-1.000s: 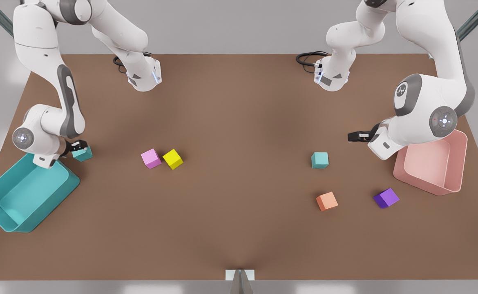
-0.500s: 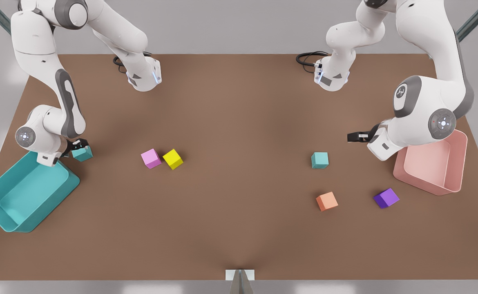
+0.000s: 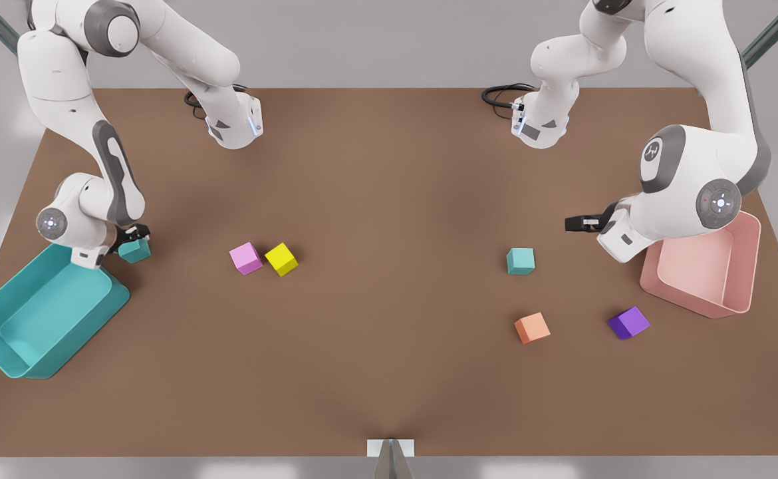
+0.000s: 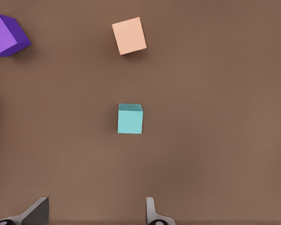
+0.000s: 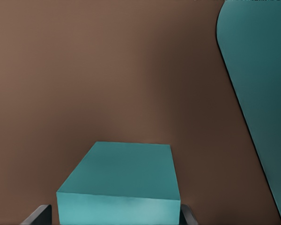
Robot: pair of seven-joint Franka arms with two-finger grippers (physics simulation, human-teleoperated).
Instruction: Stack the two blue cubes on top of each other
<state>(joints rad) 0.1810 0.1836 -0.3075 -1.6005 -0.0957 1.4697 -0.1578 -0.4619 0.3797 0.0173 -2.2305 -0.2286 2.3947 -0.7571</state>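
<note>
One blue cube (image 3: 135, 250) sits at the front view's left beside the teal bin, and my right gripper (image 3: 133, 242) is open around it. In the right wrist view this cube (image 5: 119, 185) lies between the two fingertips of the right gripper (image 5: 114, 218), over the brown table. The other blue cube (image 3: 520, 261) rests free on the table at the front view's right. My left gripper (image 3: 576, 223) hovers open above and to the right of it, and in the left wrist view that cube (image 4: 130, 119) lies ahead of the spread fingers of the left gripper (image 4: 94, 215).
A large teal bin (image 3: 113, 299) (image 5: 257, 70) stands at the front view's left edge, and a pink bin (image 3: 741, 266) at its right edge. Pink (image 3: 245, 258) and yellow (image 3: 281, 259) cubes touch mid-left. Orange (image 3: 532, 327) (image 4: 129, 35) and purple (image 3: 628, 322) (image 4: 7, 35) cubes lie near the free blue cube.
The right arm's wrist and forearm have shifted slightly toward the front view's right while its gripper stays at the blue cube, which has hardly moved. The left arm is almost still.
</note>
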